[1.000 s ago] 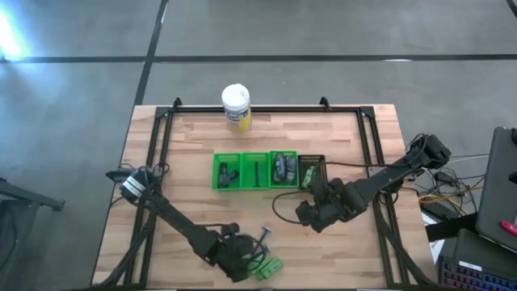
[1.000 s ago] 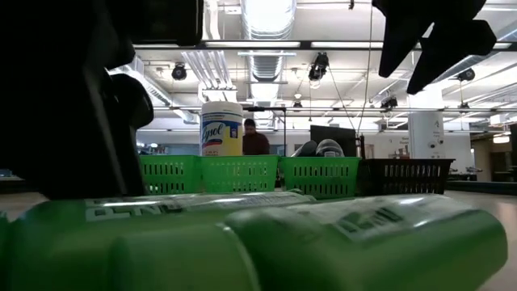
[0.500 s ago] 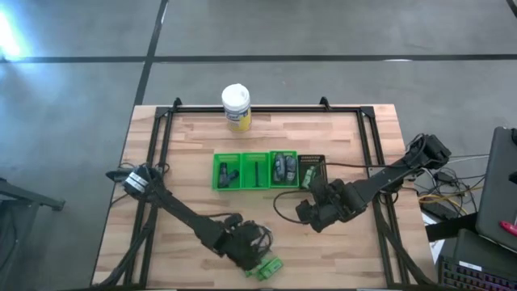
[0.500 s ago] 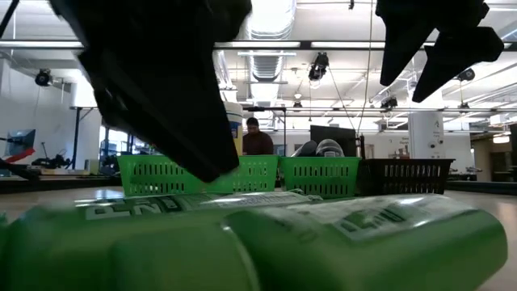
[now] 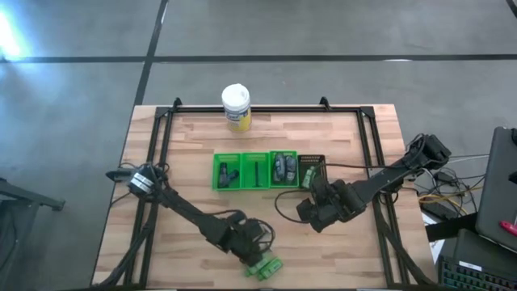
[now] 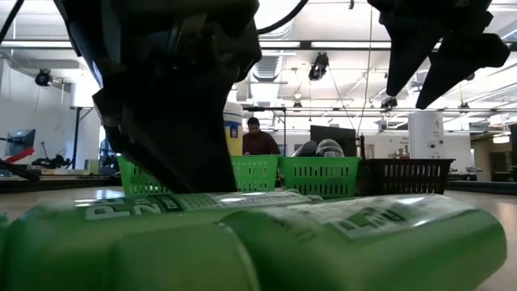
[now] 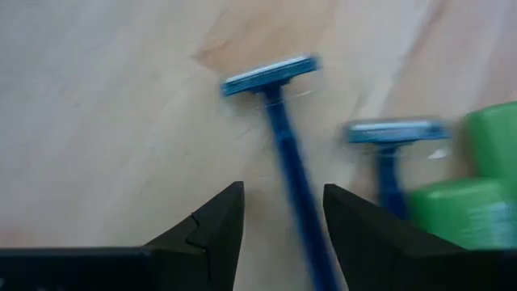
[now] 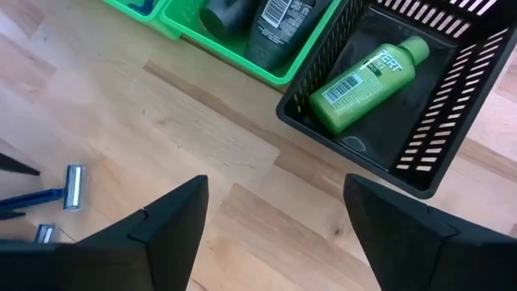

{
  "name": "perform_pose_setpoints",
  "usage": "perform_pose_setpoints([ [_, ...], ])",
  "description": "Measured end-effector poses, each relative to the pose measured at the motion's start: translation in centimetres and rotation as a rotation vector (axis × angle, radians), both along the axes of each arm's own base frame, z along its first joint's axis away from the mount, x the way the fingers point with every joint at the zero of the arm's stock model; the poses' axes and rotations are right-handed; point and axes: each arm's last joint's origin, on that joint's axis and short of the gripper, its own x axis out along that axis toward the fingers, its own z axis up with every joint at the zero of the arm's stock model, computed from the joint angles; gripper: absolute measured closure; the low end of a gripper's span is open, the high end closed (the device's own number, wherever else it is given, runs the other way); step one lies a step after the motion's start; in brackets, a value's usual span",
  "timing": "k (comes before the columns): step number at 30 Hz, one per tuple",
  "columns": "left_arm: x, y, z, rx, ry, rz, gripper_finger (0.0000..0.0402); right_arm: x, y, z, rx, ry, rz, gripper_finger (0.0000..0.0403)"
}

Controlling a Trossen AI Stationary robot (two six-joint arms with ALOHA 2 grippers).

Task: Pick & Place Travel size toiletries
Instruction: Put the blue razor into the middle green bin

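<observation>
Two blue razors [image 7: 279, 121] [image 7: 392, 153] lie flat on the wood table near its front edge, beside two bright green bottles [image 5: 265, 267] that lie on their sides, large in the low view [image 6: 242, 242]. My left gripper [image 7: 281, 202] is open and points down over the razors [image 5: 250, 242]. Its fingers stand on either side of one razor's handle; I cannot tell whether they touch it. My right gripper [image 8: 275, 202] is open and empty above the table, just in front of the black basket [image 5: 312, 171], which holds a green bottle [image 8: 367, 73].
A green compartment tray [image 5: 254, 170] at mid-table holds dark bottles [image 8: 258, 20] and a thin dark stick. A white-lidded jar [image 5: 236, 107] stands at the far edge. A cable [image 5: 283, 212] loops beside the right gripper. A person [image 6: 258, 139] is in the room behind.
My left gripper has moved toward the table's right edge and a little toward the far edge, from beside the green bottles to over the razors, which it now covers in the high view. It now stands in front of the jar in the low view.
</observation>
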Motion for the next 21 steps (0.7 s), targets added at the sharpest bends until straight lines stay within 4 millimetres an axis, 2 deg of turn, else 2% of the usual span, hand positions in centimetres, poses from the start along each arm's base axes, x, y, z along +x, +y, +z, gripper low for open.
perform_pose_setpoints([
  [6,-0.1,0.1,-1.4,0.110,0.039,-0.032,0.0247,0.0,0.0,-0.1,-0.002,-0.004,-0.006,0.0131],
  [11,-0.1,0.1,-2.2,0.184,0.053,-0.072,0.0306,0.0,0.0,-0.1,-0.003,-0.003,-0.006,0.0138],
  [16,-0.2,0.6,-1.0,0.200,0.025,-0.068,0.0379,0.0,0.0,-0.1,-0.004,-0.003,-0.006,0.0146],
  [21,0.3,2.9,1.1,0.156,-0.005,0.027,0.0379,-0.6,0.5,0.4,-0.053,-0.059,-0.040,0.0156],
])
